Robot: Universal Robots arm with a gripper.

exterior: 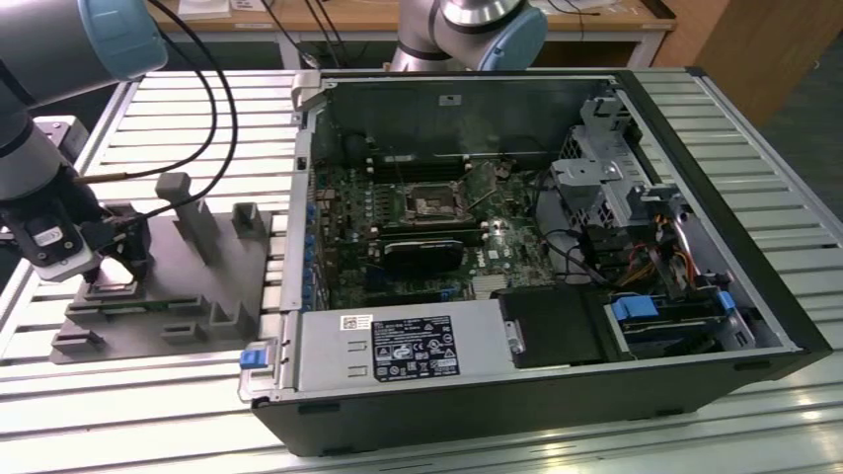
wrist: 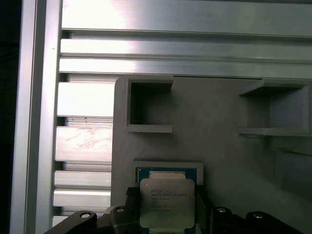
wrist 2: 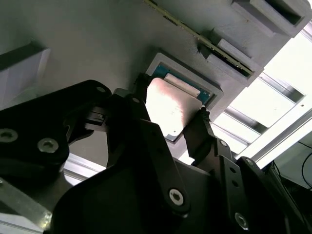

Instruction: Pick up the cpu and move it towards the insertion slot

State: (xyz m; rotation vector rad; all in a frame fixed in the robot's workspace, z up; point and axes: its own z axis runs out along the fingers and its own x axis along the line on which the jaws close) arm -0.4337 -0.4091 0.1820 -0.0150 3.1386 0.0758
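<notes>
The cpu (wrist 2: 170,105) (wrist: 166,202) is a flat silvery square chip. It sits between the black fingers (wrist 2: 197,131) of my gripper (wrist 2: 171,100) (wrist: 166,210), which is shut on its two opposite edges. The chip is slightly tilted just over a shallow square recess (wrist 2: 162,62) (wrist: 168,165) in the grey fixture plate (exterior: 197,296). In the exterior view my gripper (exterior: 113,281) hangs low over the plate's left edge, at that view's left. The insertion slot (exterior: 431,204), a shiny metal frame with a dark centre, lies on the motherboard inside the open computer case (exterior: 554,326), well off to that view's right.
Grey upright blocks (exterior: 200,222) rise from the fixture plate between my gripper and the case wall (exterior: 306,188). The slatted aluminium table (exterior: 777,197) surrounds everything. A black cooler (exterior: 421,257), cables and drive cages (exterior: 619,188) crowd the case around the socket. A second arm's base (exterior: 475,30) stands behind.
</notes>
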